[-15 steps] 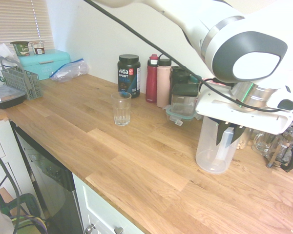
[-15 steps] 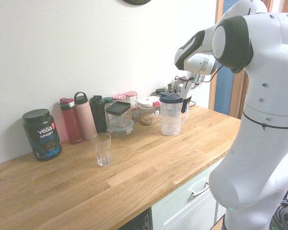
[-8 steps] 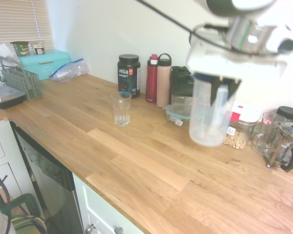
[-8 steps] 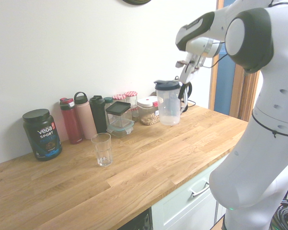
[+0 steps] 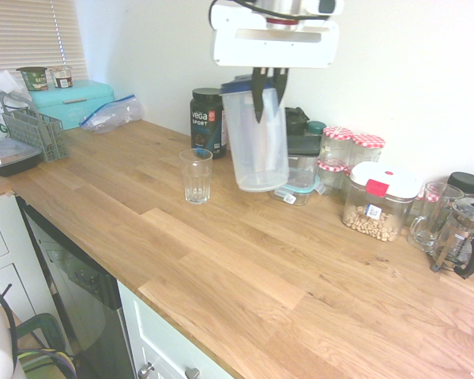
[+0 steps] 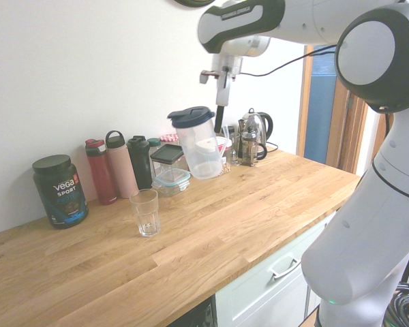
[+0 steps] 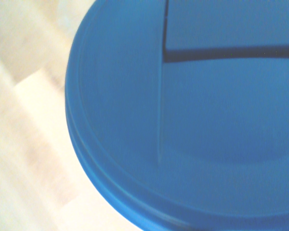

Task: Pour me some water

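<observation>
My claw (image 5: 268,95) is clamped on the pitcher (image 5: 257,142) at its handle side, pointing straight down, and carries it in the air above the worktop (image 5: 221,253), slightly tilted. Its dark blue lid (image 7: 192,120) fills my wrist view. The water inside is too faint to make out. The ribbed glass (image 5: 196,175) stands empty on the worktop, near the pitcher, not touching

glossy white arm (image 6: 368,41) with grey joint caps, seemingly black cable.
</observation>
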Motion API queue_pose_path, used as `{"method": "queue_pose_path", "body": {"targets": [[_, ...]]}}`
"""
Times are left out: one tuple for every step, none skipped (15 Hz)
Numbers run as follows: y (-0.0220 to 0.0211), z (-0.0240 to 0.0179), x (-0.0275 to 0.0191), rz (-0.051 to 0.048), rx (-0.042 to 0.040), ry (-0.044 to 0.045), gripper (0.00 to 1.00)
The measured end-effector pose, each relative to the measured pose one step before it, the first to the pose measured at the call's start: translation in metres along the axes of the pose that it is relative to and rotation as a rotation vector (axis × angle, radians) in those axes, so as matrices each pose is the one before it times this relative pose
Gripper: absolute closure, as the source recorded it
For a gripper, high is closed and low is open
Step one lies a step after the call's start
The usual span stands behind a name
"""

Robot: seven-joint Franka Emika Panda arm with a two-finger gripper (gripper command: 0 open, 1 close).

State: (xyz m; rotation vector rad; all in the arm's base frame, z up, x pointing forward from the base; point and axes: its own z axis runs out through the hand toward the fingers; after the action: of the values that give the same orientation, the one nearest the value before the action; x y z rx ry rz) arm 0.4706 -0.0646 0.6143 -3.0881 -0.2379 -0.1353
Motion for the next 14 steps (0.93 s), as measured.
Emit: {"method": "queue_pose_path", "body": {"targets": [[-0.01936, 0.00119, 0.00705, -0.04720, -0.02256, -0.03712, 1.00], [-0.01828, -0.00166, 0.00866, -0.03871, -0.01679, -0.03184, 1.00], [-0.01581, -0.00223, 0.01085, -0.02678, -0.02401, -0.02467, 1.00], [-0.01280, -0.00118, 0.01189, -0.02213, -0.03330, -0.02048, 1.00], [-0.01005, 0.00072, 0.01276, -0.02052, -0.03754, -0.02103, 1.00], [-0.00716, 0.00221, 0.01221, -0.01823, -0.03797, -0.02534, 1.00], [-0.00628, 0.00231, 0.01218, -0.01457, -0.03346, -0.01929, 1.00], [-0.00588, 0.00185, 0.01040, -0.01354, -0.02713, -0.01887, 1.00], [-0.00445, 0.00101, 0.00782, -0.01435, -0.02325, -0.02163, 1.00], [-0.00376, 0.00043, 0.00650, -0.01322, -0.02480, -0.01693, 1.00], [-0.00291, 0.00150, 0.00518, -0.01021, -0.02725, -0.01457, 1.00], [-0.00272, 0.00188, 0.00412, -0.00870, -0.02311, -0.01189, 1.00], [-0.00458, 0.00081, 0.00296, -0.00916, -0.02046, -0.01340, 1.00], [-0.00507, 0.00083, 0.00318, -0.01062, -0.02150, -0.01066, 1.00]]}}
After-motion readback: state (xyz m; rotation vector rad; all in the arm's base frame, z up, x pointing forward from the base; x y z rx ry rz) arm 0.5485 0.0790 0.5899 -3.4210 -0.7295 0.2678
